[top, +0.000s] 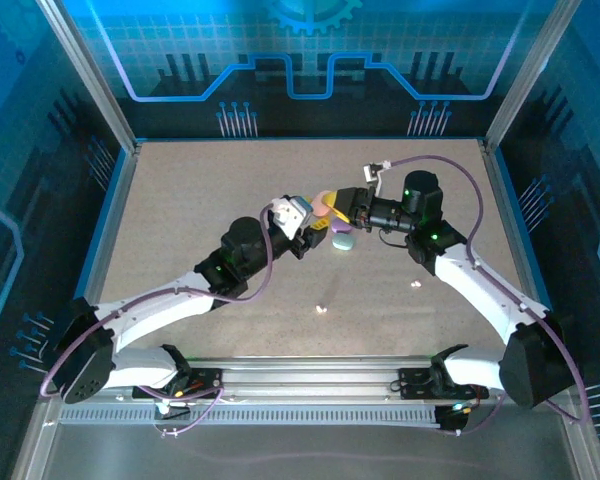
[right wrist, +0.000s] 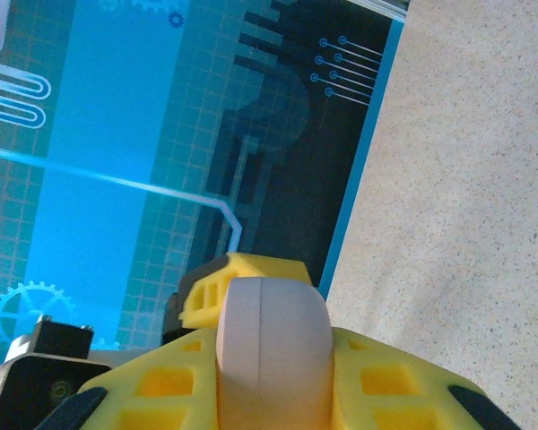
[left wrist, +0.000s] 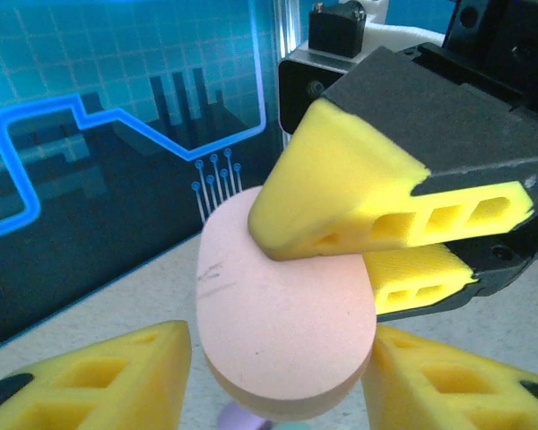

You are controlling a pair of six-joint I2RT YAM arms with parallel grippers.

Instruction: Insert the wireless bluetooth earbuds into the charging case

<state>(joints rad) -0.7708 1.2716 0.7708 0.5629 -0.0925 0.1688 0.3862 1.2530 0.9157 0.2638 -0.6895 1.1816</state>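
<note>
Lowest in the top view, two tiny pale whitish earbuds point(top: 322, 309) lie loose on the speckled grey table point(top: 180, 200). The second earbud point(top: 416, 284) is nearer the right arm. Above them sits a teal pebble-shaped case point(top: 342, 240). Higher still, the right gripper point(left wrist: 341, 260) is clamped on a pink pebble-shaped charging case point(left wrist: 287, 331) whose seam looks closed. The left gripper point(left wrist: 278, 358) flanks the case's lower end; I cannot tell whether it pinches. The case probably needs opening first.

The left arm point(top: 230, 265) and right arm point(top: 450, 255) meet mid-worktop point(top: 180, 200) on a pink case point(top: 325, 207), with a teal case point(top: 342, 240) alongside; the far corners lie open.
</note>
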